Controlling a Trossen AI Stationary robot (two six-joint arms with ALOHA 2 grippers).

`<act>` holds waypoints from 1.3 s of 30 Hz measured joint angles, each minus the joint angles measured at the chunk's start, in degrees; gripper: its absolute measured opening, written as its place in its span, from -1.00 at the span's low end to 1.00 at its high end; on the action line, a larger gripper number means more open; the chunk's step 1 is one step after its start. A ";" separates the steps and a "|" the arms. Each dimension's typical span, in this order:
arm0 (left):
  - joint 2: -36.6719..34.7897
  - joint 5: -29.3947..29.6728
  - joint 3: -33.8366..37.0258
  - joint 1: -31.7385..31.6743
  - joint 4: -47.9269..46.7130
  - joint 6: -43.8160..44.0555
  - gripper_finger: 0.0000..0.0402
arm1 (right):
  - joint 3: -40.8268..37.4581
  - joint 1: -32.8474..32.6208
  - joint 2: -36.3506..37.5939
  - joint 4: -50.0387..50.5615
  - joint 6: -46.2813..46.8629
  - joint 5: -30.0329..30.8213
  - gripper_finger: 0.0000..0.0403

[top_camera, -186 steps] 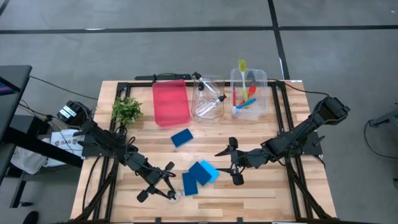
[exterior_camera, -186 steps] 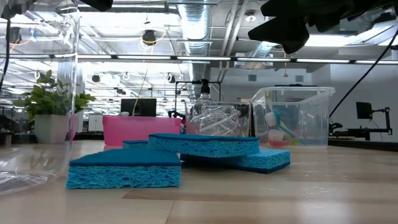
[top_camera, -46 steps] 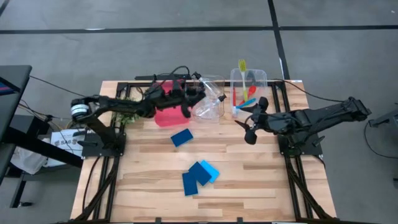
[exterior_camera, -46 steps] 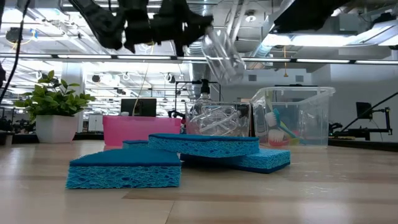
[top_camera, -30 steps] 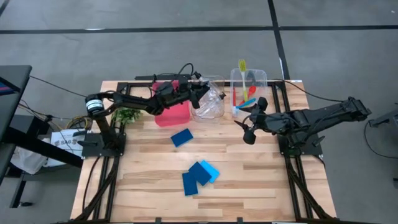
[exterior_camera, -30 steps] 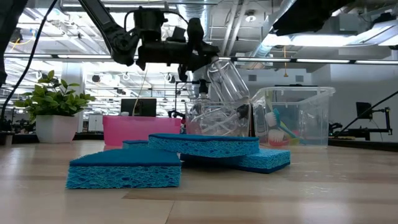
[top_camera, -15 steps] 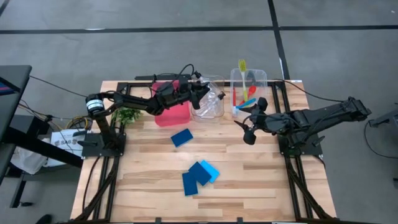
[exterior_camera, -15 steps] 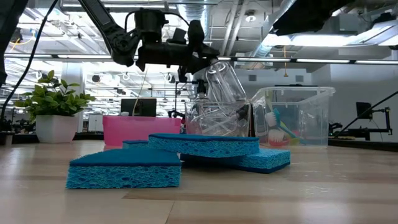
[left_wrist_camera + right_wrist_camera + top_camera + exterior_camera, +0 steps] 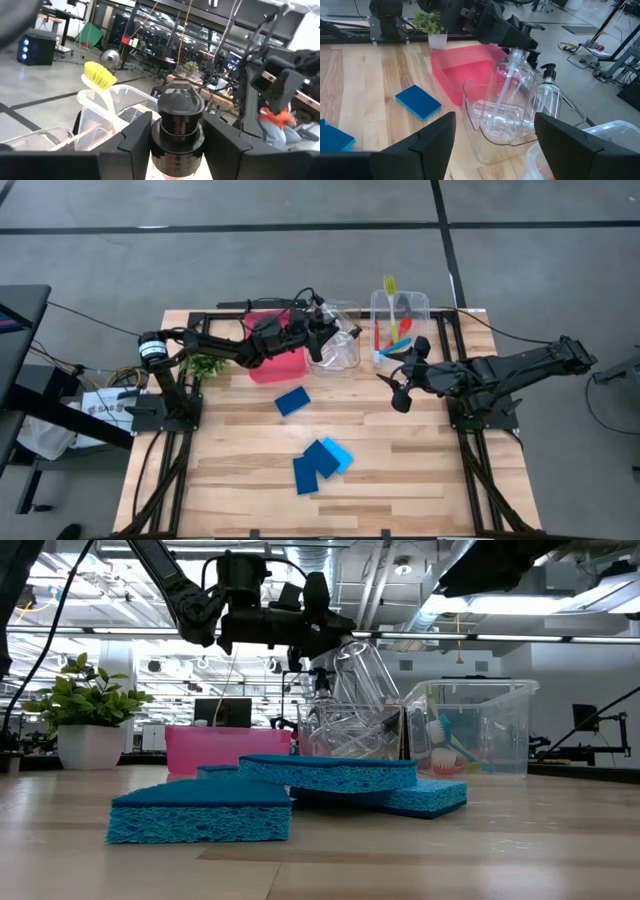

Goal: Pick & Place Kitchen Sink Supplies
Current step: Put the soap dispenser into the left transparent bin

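Clear black-capped bottle [image 9: 512, 85] (pump-topped)

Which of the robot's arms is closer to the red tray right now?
Left. Its end effector, shut on a clear bottle, hangs by the red tray's edge; the right end effector waits farther off, just in front of the brush bin.

Blue sponges [image 9: 321, 460], red tray [image 9: 277, 367] — clear, black-capped bottle [image 9: 511, 82].
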State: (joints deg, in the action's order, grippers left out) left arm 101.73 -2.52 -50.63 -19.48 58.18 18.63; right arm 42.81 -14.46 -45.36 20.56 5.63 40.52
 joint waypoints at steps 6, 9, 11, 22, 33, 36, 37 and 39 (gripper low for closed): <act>0.00 -0.04 0.02 0.67 -0.53 -2.79 -0.18 | 0.00 -0.02 0.00 0.00 0.00 -0.01 0.31; 0.00 -0.04 0.04 0.71 -1.43 -3.72 -0.14 | 0.00 -0.02 0.00 0.00 0.00 -0.01 0.31; 0.01 -0.04 0.05 0.71 -1.94 -3.82 -0.11 | 0.00 -0.02 0.00 0.00 0.00 -0.01 0.31; 0.02 -1.10 0.07 1.08 -4.31 -10.77 -0.07 | 0.00 -0.02 0.00 0.02 -0.02 -0.01 0.31; -0.07 -2.47 0.02 1.63 -10.56 -23.49 -0.07 | 0.00 -0.02 0.00 0.03 -0.02 -0.17 0.31; -0.18 -2.74 -0.07 1.94 -12.33 -28.83 -0.07 | 0.00 -0.02 0.00 0.04 -0.02 -0.19 0.31; -0.20 -2.92 -0.07 2.01 -12.63 -30.13 -0.07 | 0.00 -0.02 0.00 0.02 -0.04 -0.19 0.31; -0.23 -2.89 0.31 2.30 -12.65 -32.57 -0.07 | 0.00 -0.02 0.00 0.02 -0.04 -0.19 0.31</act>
State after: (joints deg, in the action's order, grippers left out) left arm 101.50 -5.42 -50.32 -17.18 45.54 -13.94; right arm 42.81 -14.48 -45.36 20.58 5.58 40.34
